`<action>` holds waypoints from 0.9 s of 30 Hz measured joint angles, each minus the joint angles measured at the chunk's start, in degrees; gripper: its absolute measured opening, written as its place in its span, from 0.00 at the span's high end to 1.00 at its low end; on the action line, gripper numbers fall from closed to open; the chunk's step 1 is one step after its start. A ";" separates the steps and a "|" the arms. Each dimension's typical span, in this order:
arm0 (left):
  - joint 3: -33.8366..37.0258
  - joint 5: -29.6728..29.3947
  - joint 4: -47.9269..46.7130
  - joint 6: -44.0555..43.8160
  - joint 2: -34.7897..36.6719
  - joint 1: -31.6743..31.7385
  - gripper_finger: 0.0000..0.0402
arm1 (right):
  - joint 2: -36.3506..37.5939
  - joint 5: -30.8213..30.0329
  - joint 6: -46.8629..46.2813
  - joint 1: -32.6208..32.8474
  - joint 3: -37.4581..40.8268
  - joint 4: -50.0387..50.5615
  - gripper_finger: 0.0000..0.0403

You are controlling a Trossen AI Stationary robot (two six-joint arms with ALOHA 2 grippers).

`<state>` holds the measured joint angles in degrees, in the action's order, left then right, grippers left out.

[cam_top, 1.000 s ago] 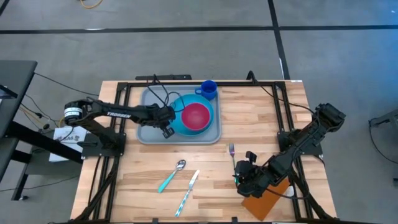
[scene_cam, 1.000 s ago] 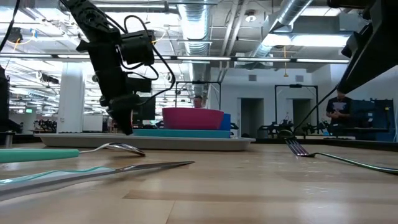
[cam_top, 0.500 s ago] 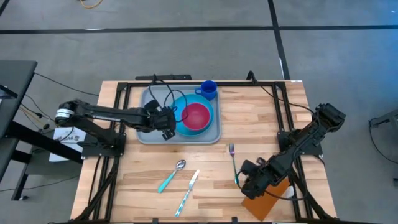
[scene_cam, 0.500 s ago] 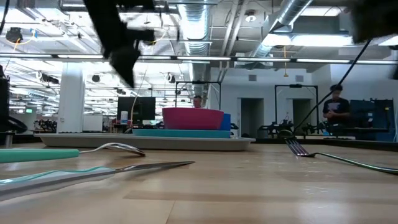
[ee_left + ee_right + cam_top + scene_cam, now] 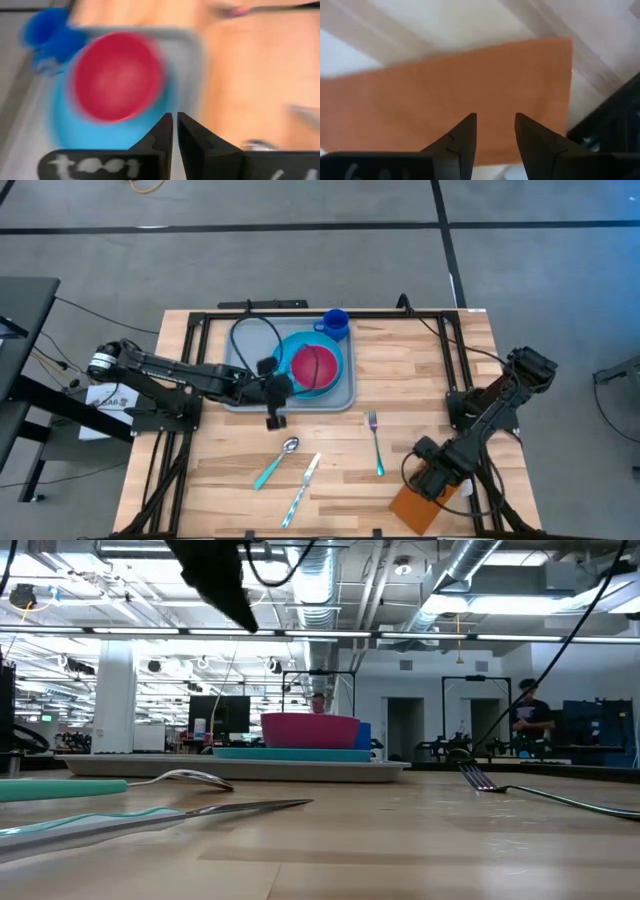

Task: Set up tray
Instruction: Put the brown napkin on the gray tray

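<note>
Tray first, since it's the biggest thing on the worktop: a wide, pale grey-blue plastic rectangle with rounded corners and a raised rim, sitting near the far edge, left of centre. My guess is it's light and fairly stiff but slick, so I'd pinch it by the rim on a bare stretch near a corner, not in the middle where everything is stacked. It would probably flex a little if lifted by one side with that load on it.

Inside it there's a round blue plate with a pink bowl on top, and a small blue cup at its far right corner.

The brown napkin lies flat at the near right corner of the worktop. My right gripper hangs right over it with fingers apart and nothing in them.

My left gripper is just off the tray's near edge, above bare wood. In the wrist view its fingers are nearly together with only a sliver between, and empty. That view is smeared though, so I can't call it fully closed.

Smallest stuff: the spoon and knife lie side by side towards the near edge, and the fork sits between them and the napkin.
</note>
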<state>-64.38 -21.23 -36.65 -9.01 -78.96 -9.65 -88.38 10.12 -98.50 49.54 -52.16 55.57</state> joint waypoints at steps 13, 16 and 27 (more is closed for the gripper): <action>-0.02 9.26 15.96 14.18 -0.49 -4.59 0.72 | 0.00 -1.57 4.46 1.81 0.00 5.60 0.45; -0.09 8.83 16.35 12.23 -1.47 -4.52 0.69 | 0.00 -3.55 5.40 1.66 0.51 8.73 0.40; -0.07 10.97 17.29 11.51 -7.40 -4.21 0.68 | 0.60 -0.52 16.19 -1.68 12.94 -7.61 0.38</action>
<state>-64.45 -10.26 -19.36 2.50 -86.35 -13.87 -87.78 9.60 -82.32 47.86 -39.22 47.96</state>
